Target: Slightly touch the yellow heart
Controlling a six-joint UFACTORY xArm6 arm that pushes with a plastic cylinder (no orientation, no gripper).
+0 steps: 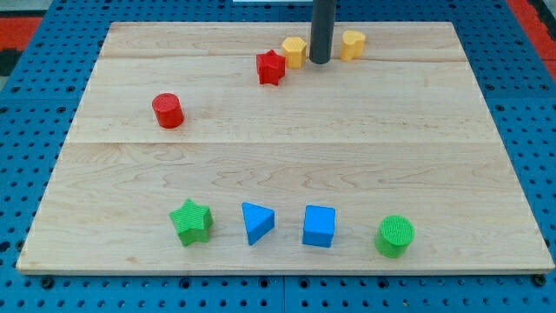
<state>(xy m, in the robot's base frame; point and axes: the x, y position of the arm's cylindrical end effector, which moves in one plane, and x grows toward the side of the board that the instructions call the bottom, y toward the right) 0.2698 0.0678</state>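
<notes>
The yellow heart [352,44] lies near the view's top, right of centre, on the wooden board [287,156]. My tip [320,62] stands just to its left, a small gap away, between it and a yellow hexagon block [294,51]. A red star [271,67] sits left of the hexagon, touching or nearly touching it. The dark rod rises out of the view's top.
A red cylinder [168,110] lies at the left middle. Along the view's bottom stand a green star [191,221], a blue triangle [257,222], a blue cube [319,226] and a green cylinder [395,236]. Blue pegboard surrounds the board.
</notes>
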